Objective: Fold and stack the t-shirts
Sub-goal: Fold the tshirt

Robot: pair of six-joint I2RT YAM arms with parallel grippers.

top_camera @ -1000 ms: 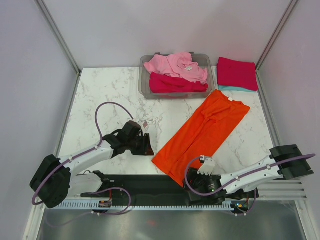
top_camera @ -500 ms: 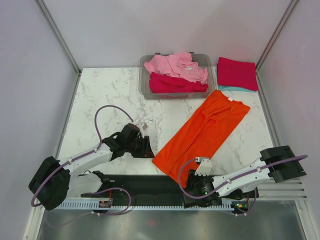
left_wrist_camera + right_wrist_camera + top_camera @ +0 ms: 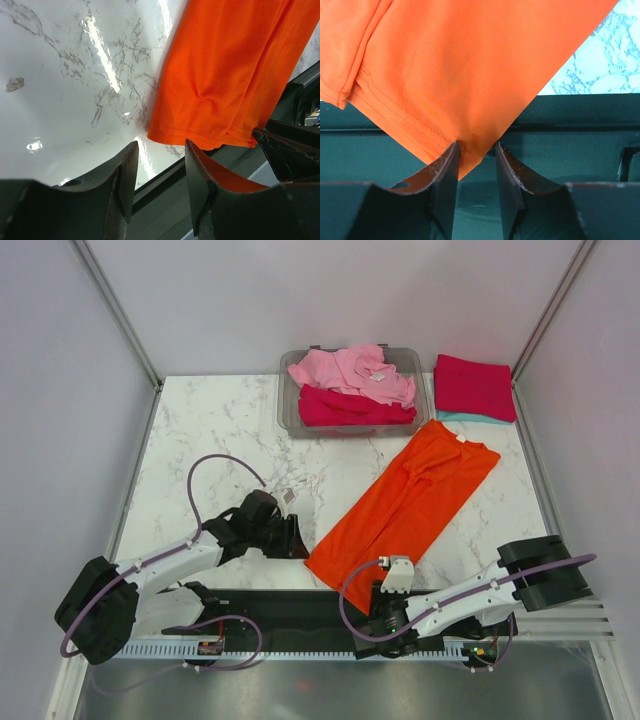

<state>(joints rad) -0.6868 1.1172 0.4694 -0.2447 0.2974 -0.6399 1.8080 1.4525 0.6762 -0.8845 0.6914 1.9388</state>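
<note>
One bin (image 3: 288,400) (pink shirt (image 3: 350,370) inside)

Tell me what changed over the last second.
The right gripper turned a little and now straddles the near corner of the orange shirt, fingers apart. The left gripper edged slightly toward the near side, by the shirt's other hem corner. The shirt, the bin and the folded stack stayed put.

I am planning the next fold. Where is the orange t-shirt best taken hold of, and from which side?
Likely the near hem corner of the orange t-shirt, from the near side: it lies past the marble edge, where the open right gripper straddles it.
</note>
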